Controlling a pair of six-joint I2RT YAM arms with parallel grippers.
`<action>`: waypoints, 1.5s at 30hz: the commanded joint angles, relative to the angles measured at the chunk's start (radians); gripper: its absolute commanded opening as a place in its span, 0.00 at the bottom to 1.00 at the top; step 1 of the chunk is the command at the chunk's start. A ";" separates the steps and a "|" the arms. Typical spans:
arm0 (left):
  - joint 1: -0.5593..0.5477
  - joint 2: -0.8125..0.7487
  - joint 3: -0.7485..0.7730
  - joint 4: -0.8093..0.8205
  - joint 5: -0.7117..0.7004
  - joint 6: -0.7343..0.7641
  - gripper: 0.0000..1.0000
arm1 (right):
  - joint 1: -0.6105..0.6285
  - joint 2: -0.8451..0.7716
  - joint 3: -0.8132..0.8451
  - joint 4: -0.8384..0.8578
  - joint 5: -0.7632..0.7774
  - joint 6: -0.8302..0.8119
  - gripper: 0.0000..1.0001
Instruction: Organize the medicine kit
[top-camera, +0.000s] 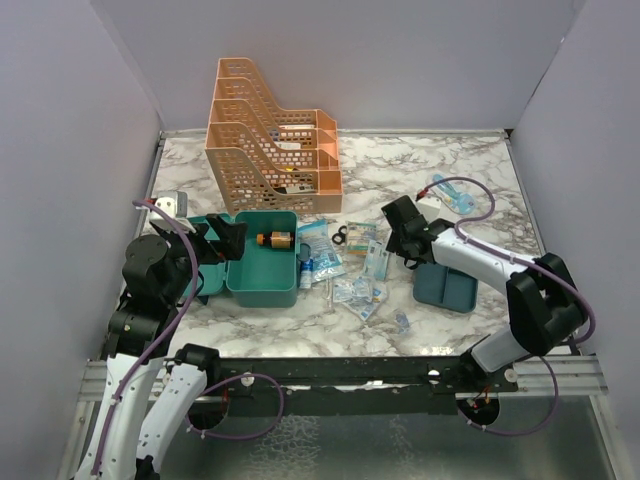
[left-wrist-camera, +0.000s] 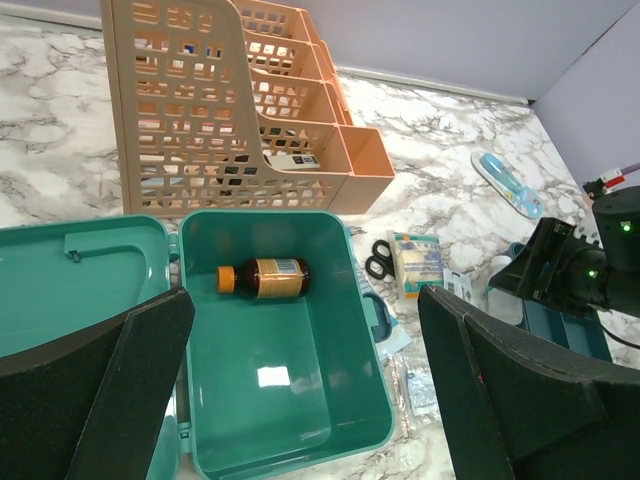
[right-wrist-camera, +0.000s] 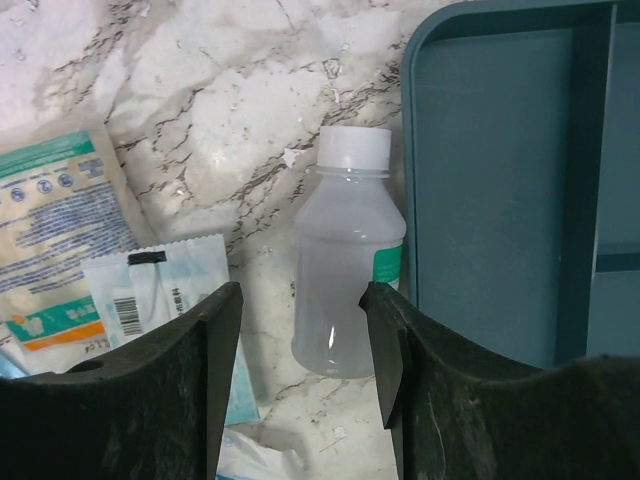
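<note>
The teal medicine kit (top-camera: 262, 275) (left-wrist-camera: 290, 400) stands open, its lid (left-wrist-camera: 80, 270) laid flat to the left. A brown bottle with an orange cap (left-wrist-camera: 262, 278) (top-camera: 275, 239) lies inside at the far wall. My left gripper (left-wrist-camera: 305, 310) (top-camera: 225, 240) hovers open over the box and holds nothing. The kit's teal divided tray (top-camera: 445, 287) (right-wrist-camera: 490, 180) sits on the table to the right. A translucent bottle with a white cap (right-wrist-camera: 345, 250) lies beside the tray's left edge. My right gripper (right-wrist-camera: 300, 300) (top-camera: 398, 240) is open, its jaws either side of that bottle's base.
An orange perforated rack (top-camera: 270, 140) (left-wrist-camera: 230, 110) stands behind the box. Scissors (left-wrist-camera: 378, 260), a gauze pack (left-wrist-camera: 417, 263) and several sachets (top-camera: 355, 290) (right-wrist-camera: 165, 290) lie between box and tray. A blue-and-white item (top-camera: 450, 195) lies at the back right.
</note>
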 joint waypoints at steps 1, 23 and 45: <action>-0.006 -0.004 -0.013 0.037 0.022 -0.008 0.99 | -0.014 0.029 -0.005 -0.028 0.056 0.040 0.54; -0.006 -0.003 -0.023 0.037 -0.002 -0.011 0.99 | -0.041 0.066 -0.049 0.101 0.004 -0.041 0.42; -0.005 0.045 -0.037 0.093 0.182 -0.174 0.99 | -0.039 -0.285 -0.140 0.425 -0.785 -0.521 0.31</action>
